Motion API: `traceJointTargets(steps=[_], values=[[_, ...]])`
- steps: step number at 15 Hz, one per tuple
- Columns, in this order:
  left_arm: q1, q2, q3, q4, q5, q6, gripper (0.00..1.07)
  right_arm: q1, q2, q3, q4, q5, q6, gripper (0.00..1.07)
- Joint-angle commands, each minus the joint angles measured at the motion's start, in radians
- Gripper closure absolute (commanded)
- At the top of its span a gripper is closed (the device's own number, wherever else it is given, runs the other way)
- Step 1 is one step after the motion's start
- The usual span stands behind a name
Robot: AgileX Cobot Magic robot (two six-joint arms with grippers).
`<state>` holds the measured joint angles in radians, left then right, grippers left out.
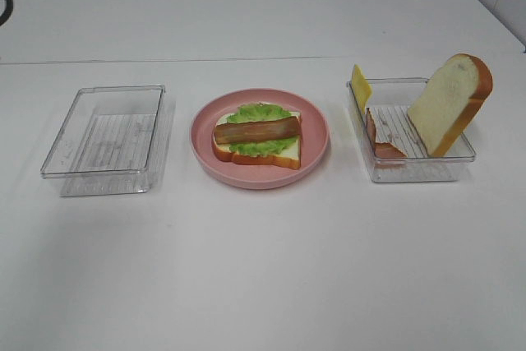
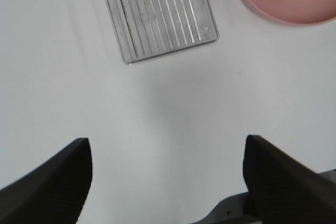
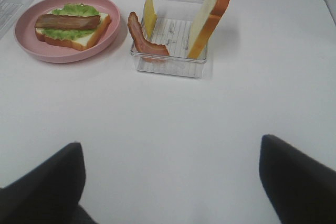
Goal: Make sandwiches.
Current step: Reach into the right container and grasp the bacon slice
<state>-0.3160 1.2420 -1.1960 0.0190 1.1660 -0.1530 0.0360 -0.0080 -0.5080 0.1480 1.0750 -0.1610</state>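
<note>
A half-built sandwich [image 1: 257,136] lies on the pink plate [image 1: 316,141]: a bread slice, green lettuce [image 1: 259,113] and a brown bacon strip [image 1: 256,129] on top. It also shows in the right wrist view as the sandwich [image 3: 71,29]. The right clear tray [image 1: 411,172] holds a leaning bread slice [image 1: 450,100], a yellow cheese slice [image 1: 361,84] and a bacon strip [image 1: 382,141]. My left gripper [image 2: 168,145] is open over bare table, short of the empty tray [image 2: 160,11]. Over the table in front of the right tray [image 3: 169,66], my right gripper [image 3: 171,148] is open. Neither gripper shows in the high view.
The empty clear tray [image 1: 107,139] stands left of the plate. A table seam [image 1: 164,60] runs across behind the trays. The plate's rim [image 2: 283,17] shows in a corner of the left wrist view.
</note>
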Motion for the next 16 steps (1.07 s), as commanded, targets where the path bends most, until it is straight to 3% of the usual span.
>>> traceJointTargets(steps=[1,5,8,10,12,16], values=[[0.004,-0.100,0.098,0.006,0.001,-0.007,0.31,-0.001,-0.009,0.001,-0.004,-0.009,-0.004,0.22],[0.004,-0.401,0.385,0.004,-0.026,-0.007,0.31,-0.001,-0.009,0.001,-0.004,-0.009,-0.004,0.22],[0.004,-0.626,0.511,0.004,-0.077,0.018,0.31,-0.001,-0.009,0.001,-0.004,-0.009,-0.004,0.22],[0.004,-0.733,0.551,0.004,-0.089,0.049,0.31,-0.001,-0.009,0.001,-0.004,-0.009,-0.004,0.22],[0.004,-0.957,0.626,0.004,-0.114,0.068,0.31,-0.001,-0.009,0.001,-0.035,-0.011,-0.004,0.22],[0.004,-1.164,0.681,0.004,-0.142,0.137,0.31,-0.001,0.043,-0.017,-0.068,-0.047,0.015,0.22]])
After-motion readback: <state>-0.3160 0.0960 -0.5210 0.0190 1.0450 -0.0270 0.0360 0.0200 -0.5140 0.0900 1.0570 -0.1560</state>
